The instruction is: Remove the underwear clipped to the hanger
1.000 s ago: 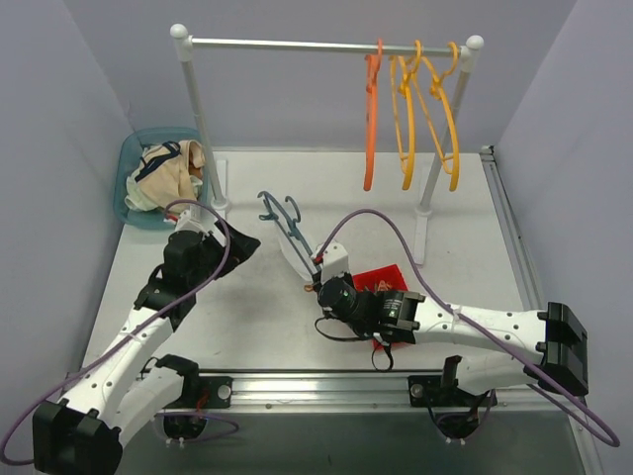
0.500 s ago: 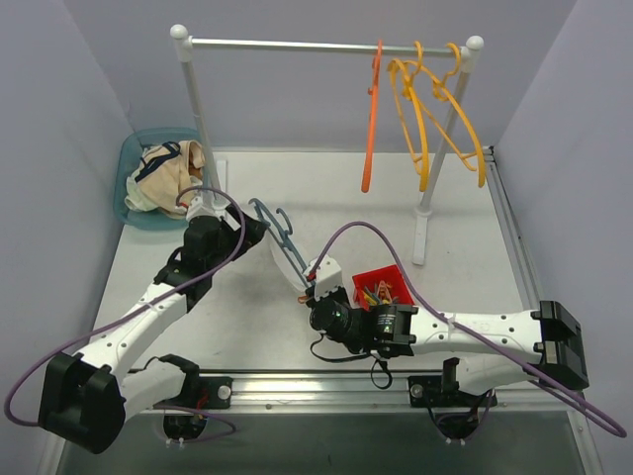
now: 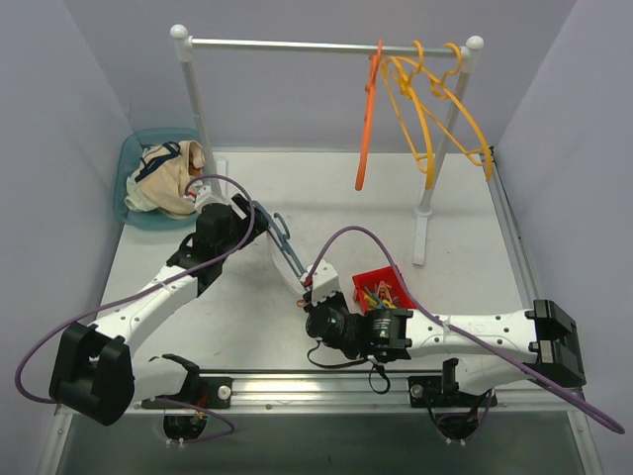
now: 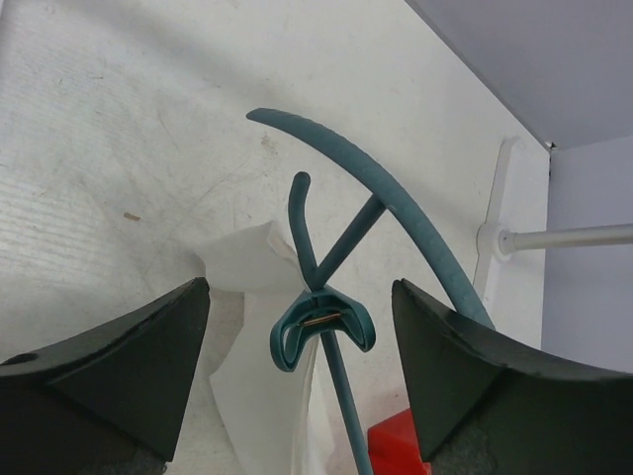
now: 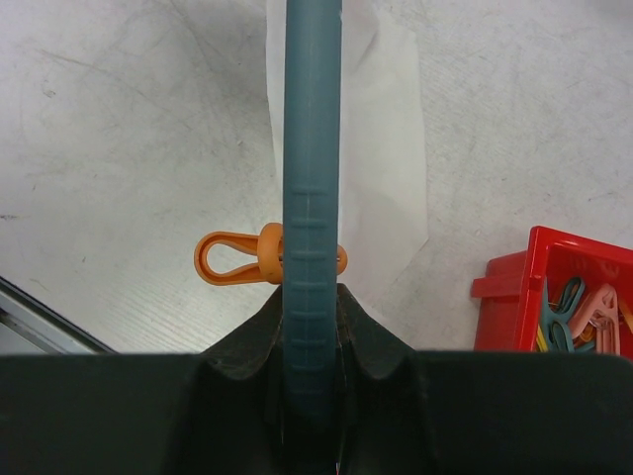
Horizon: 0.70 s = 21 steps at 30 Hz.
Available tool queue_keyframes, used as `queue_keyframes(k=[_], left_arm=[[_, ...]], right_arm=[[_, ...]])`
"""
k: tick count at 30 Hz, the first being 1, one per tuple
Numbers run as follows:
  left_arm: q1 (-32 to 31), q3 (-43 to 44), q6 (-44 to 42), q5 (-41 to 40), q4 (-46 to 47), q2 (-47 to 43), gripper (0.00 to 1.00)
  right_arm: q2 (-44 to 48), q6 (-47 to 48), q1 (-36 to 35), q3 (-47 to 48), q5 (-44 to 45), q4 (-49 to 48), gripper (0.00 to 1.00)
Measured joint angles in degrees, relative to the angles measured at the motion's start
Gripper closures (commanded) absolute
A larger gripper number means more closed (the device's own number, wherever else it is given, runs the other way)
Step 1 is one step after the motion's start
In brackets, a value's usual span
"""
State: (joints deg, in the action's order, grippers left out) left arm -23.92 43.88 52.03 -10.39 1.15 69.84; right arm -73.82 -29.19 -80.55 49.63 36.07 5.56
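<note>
A teal hanger [image 3: 282, 242] lies slanted low over the table. My right gripper [image 3: 309, 284] is shut on its bar [image 5: 312, 178]. The plain white underwear [image 3: 287, 265] hangs from it, held by a teal clip [image 4: 322, 329] at the far end and an orange clip [image 5: 235, 259] near my right fingers. My left gripper [image 3: 255, 224] is open, with the teal clip between its fingers [image 4: 129, 366] and not touched. The white underwear also shows in the left wrist view [image 4: 252, 386] and the right wrist view [image 5: 386, 148]. The cream brief with dark trim [image 3: 158, 170] lies in the basket.
A teal basket [image 3: 131, 150] of clothes sits at the back left. A clothes rail [image 3: 297, 45] spans the back, with orange and yellow hangers [image 3: 425, 99] at its right end. A red bin [image 3: 384, 292] of clips sits by my right arm.
My left gripper has moved right and forward to the hanger's teal clip. My right arm has shifted left with the hanger. The yellow hangers on the rail have swung to the right.
</note>
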Motion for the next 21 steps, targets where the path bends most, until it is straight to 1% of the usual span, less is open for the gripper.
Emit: queue_keyframes(k=[1, 4, 5, 7, 8, 11, 12, 16, 21], left_arm=[[0.0, 0.1, 0.0, 0.0, 0.0, 0.3, 0.26], [-0.1, 0.4, 0.2, 0.1, 0.2, 1.0, 0.40], [-0.1, 0.5, 0.3, 0.1, 0.4, 1.1, 0.53], [-0.2, 0.7, 0.5, 0.1, 0.6, 1.4, 0.67], [-0.2, 0.9, 0.5, 0.1, 0.7, 1.4, 0.78], [-0.3, 1.2, 0.4, 0.0, 0.7, 1.4, 0.95], [-0.3, 1.3, 0.5, 0.0, 0.7, 1.4, 0.97], [-0.3, 1.3, 0.3, -0.1, 0.2, 0.6, 0.97], [-0.3, 1.3, 0.3, -0.1, -2.4, -2.6, 0.98]], right_arm=[[0.0, 0.0, -0.1, 0.0, 0.1, 0.0, 1.00], [-0.3, 0.0, -0.3, 0.0, 0.2, 0.0, 1.00], [-0.5, 0.0, -0.3, 0.1, 0.2, 0.0, 1.00], [-1.1, 0.0, -0.3, 0.1, 0.2, 0.0, 1.00], [-1.5, 0.0, -0.3, 0.1, 0.2, 0.0, 1.00], [-2.3, 0.0, -0.3, 0.2, 0.8, 0.1, 1.00], [-2.4, 0.0, -0.3, 0.2, 0.9, 0.1, 1.00], [-3.5, -0.7, -0.3, 1.2, 1.7, 1.0, 1.00], [-4.5, -2.2, 0.7, 1.4, 2.1, 2.0, 1.00]])
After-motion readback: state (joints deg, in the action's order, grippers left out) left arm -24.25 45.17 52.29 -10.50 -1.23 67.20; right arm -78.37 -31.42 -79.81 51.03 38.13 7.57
